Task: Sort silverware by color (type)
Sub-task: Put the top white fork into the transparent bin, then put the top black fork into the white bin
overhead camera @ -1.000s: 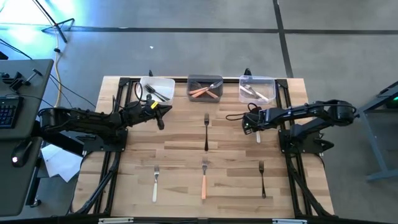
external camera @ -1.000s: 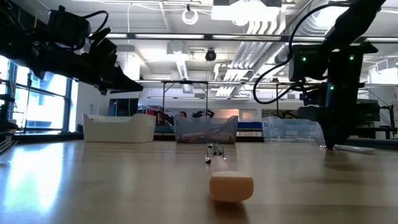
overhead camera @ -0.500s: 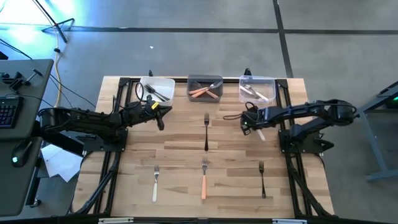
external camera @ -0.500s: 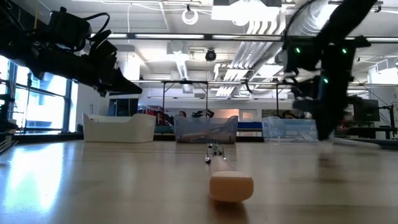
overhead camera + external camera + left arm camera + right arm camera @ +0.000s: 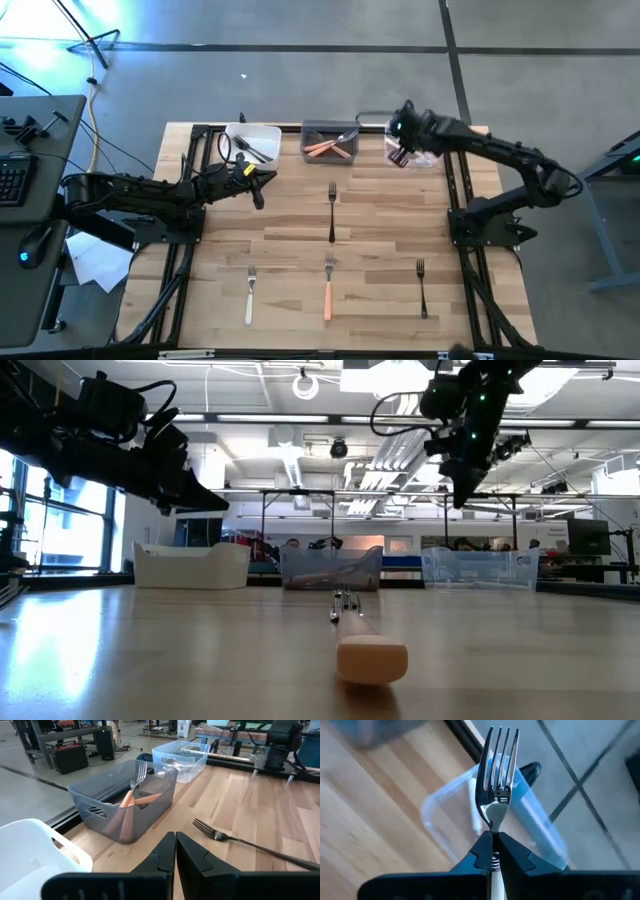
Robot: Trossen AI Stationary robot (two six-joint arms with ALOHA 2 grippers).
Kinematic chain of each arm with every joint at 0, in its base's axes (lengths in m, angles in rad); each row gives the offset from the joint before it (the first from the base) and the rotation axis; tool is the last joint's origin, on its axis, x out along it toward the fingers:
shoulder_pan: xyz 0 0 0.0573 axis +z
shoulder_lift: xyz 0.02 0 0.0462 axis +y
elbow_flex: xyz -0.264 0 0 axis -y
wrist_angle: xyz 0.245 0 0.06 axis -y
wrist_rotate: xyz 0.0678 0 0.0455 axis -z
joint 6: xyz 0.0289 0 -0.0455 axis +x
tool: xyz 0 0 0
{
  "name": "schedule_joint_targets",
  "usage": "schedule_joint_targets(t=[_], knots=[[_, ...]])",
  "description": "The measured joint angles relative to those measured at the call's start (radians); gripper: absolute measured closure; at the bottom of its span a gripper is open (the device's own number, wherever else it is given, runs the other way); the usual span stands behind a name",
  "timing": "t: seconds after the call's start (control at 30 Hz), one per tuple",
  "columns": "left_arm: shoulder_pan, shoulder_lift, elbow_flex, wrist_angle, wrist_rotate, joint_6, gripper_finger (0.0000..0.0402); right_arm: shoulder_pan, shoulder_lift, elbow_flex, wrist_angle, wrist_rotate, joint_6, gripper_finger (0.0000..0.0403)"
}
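1. Wood-plank desk (image 5: pixel 290 240), seen from the high view: the right tool (image 5: pixel 401 150) hangs over the clear plastic bin (image 5: pixel 430 130) at about one o'clock. The left tool (image 5: pixel 258 184) waits by the white bin (image 5: pixel 268 132) at eleven o'clock. Four forks lie loose: a black-handled fork (image 5: pixel 332 210) at centre, and along six o'clock a white-handled fork (image 5: pixel 250 295), an orange-handled fork (image 5: pixel 327 288) and a second black-handled fork (image 5: pixel 421 287).

2. Low view: the right tool (image 5: pixel 462 490) hangs well above the clear bin (image 5: pixel 480 570), a height the overhead picture hides.

3. Left wrist view: the left tool (image 5: pixel 175 851) has its fingers pressed together, empty. The grey bin (image 5: pixel 125 802) holds orange-handled forks (image 5: pixel 137 800).

4. Right wrist view: only here is the grip plain. The right tool (image 5: pixel 493 851) is clamped on a white-handled fork with silver tines (image 5: pixel 496 775), tines pointing away over the clear bin (image 5: pixel 530 815). I judge it best to lower first, centre over the bin, then release, so the fork does not bounce out.
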Motion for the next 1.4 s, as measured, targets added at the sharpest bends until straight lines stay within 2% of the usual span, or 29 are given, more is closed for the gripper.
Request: schedule_joint_targets(t=[0.1,0.27,0.43,0.7,0.9,1.07,1.23,1.4], knots=[[0.000,0.000,0.000,0.000,0.000,0.017,0.0398,-0.099,0.060,0.020,0.056,-0.081,-0.161,0.0394],[0.000,0.000,0.000,0.001,0.000,0.018,0.0398,-0.204,0.209,0.020,0.091,-0.096,-0.312,0.0394],[0.000,0.000,0.000,0.001,0.000,0.020,0.0398,-0.247,0.310,0.019,0.105,-0.127,-0.339,0.0394],[0.000,0.000,0.000,0.004,0.000,0.018,0.0398,-0.277,0.373,0.019,0.134,-0.152,-0.344,0.0394],[0.000,0.000,0.000,0.007,0.000,0.019,0.0398,-0.290,0.375,0.021,0.127,-0.179,-0.290,0.0377],[0.000,0.000,0.000,0.007,0.000,0.020,0.0398,-0.288,0.375,0.076,0.067,-0.174,-0.212,0.0320],[0.000,0.000,0.003,0.016,0.000,0.036,0.0398,-0.252,0.375,0.205,-0.076,-0.184,-0.106,0.0270],[0.000,0.000,0.005,-0.004,0.012,0.036,0.0398,-0.153,0.370,0.298,-0.143,-0.184,0.038,0.0272]])
